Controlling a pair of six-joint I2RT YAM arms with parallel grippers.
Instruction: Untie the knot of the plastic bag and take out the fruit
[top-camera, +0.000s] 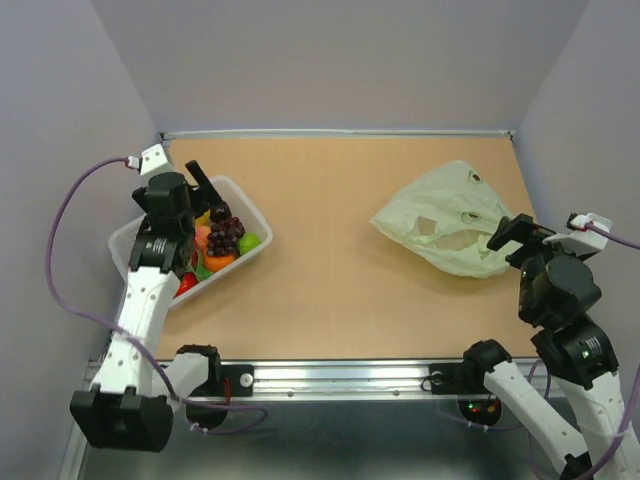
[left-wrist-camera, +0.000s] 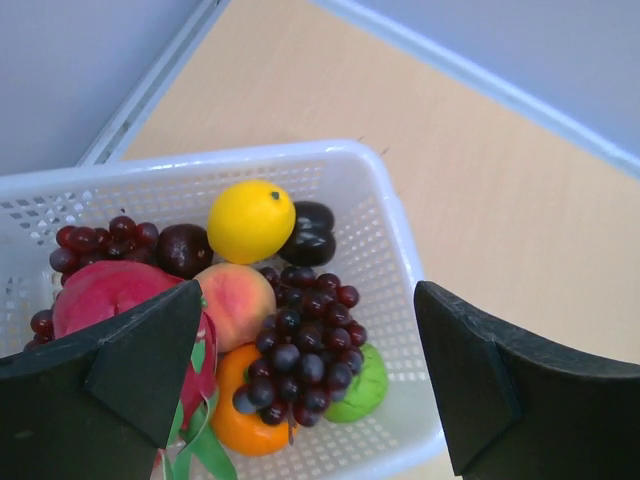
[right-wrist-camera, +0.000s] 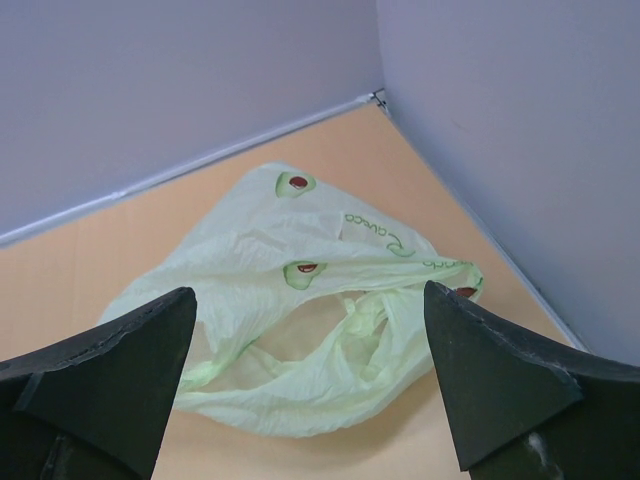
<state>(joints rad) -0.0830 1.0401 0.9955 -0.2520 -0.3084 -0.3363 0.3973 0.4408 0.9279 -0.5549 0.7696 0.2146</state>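
Note:
The pale green plastic bag (top-camera: 445, 220) lies flat and slack at the right of the table, also in the right wrist view (right-wrist-camera: 290, 290). No tied knot shows; its handle strips (right-wrist-camera: 400, 320) lie in loose open loops. No fruit shows inside it. The fruit lies in the white basket (top-camera: 250, 206): lemon (left-wrist-camera: 250, 220), peach (left-wrist-camera: 235, 300), dark purple grape bunch (left-wrist-camera: 305, 340), orange (left-wrist-camera: 250, 420), lime (left-wrist-camera: 362, 385), dragon fruit (left-wrist-camera: 105, 300). My left gripper (top-camera: 208, 192) is open and empty above the basket. My right gripper (top-camera: 515, 236) is open and empty just before the bag's near edge.
The basket (left-wrist-camera: 300, 152) also holds a red grape bunch (left-wrist-camera: 95, 240) and two dark plums (left-wrist-camera: 310, 232). Grey walls close in the back and both sides. A metal rail (top-camera: 330, 375) runs along the near table edge. Bare wood (top-camera: 320, 240) lies between basket and bag.

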